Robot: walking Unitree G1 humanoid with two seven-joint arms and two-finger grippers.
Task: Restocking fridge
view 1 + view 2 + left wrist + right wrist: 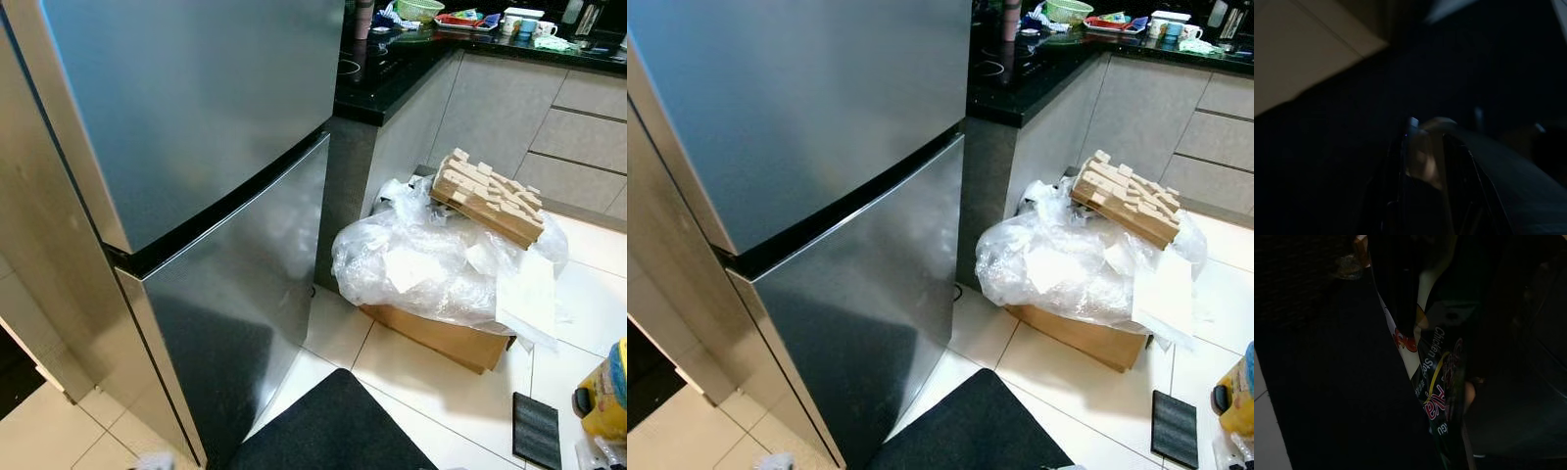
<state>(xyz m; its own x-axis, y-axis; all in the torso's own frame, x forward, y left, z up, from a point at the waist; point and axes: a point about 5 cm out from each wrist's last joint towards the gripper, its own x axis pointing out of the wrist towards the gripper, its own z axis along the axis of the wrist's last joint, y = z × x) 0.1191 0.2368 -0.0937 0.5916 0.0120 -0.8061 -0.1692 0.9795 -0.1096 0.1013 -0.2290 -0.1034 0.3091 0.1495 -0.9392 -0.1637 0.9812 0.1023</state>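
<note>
Straight ahead, fridge point(196, 147), both steel doors shut, so nothing stocked yet. Right gripper point(1415, 313) low over black mat point(333, 431), clamped on printed chicken stock bag point(1437, 396), apparently carried ready for a shelf. Left gripper point(1422, 161) in deep shade; open or closed, cannot tell. Just beside fridge, cardboard box point(441, 338) heaped with clear plastic wrap point(431, 255) and wooden block point(488, 196), crowding the door's swing side; dark countertop point(392, 69) behind.

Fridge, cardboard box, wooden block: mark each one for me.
fridge point(245, 255): left eye view, on the lower steel door.
cardboard box point(441, 338): left eye view, on its bare front side under the plastic.
wooden block point(1127, 199): right eye view, on its slotted top face.
</note>
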